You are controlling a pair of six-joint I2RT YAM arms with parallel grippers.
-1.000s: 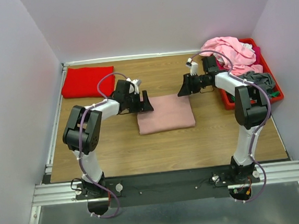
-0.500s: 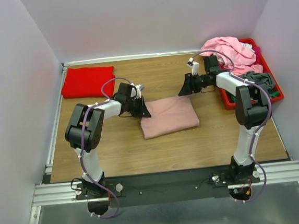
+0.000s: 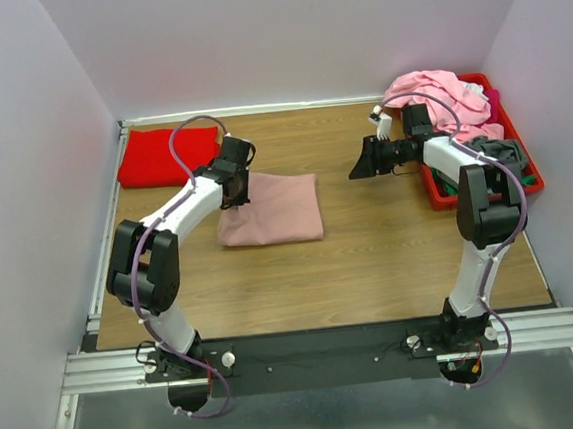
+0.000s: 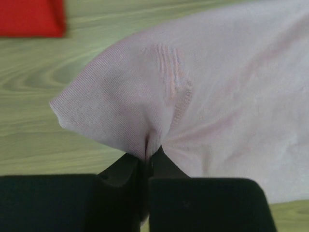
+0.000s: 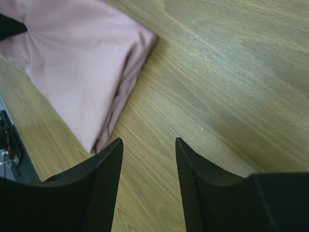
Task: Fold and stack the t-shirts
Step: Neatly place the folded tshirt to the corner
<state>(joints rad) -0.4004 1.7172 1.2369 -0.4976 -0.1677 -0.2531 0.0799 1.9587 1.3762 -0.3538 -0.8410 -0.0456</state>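
From above, the dusty-pink t-shirt [image 3: 271, 208] lies as a flat, soft, folded rectangle on the wood-grain table [image 3: 371, 257], left of centre. Just beyond its upper left corner is the folded red t-shirt [image 3: 166, 155]. The left claw [image 3: 233, 201] sits at the pink shirt's left edge. The right claw [image 3: 359, 168] hangs well apart from the shirt, near the hard red bin [image 3: 531, 165], which holds a rumpled heap of t-shirts [image 3: 437, 96].

Half a second ago the pink shirt lay mid-table. It has since slid left towards the red one, and the left arm has swung over with it.

The left wrist view shows the black fingers pinched tight on a puckered fold of the finely knit pink cloth.

The right wrist view shows ribbed black fingers spread wide over bare wood, holding nothing.
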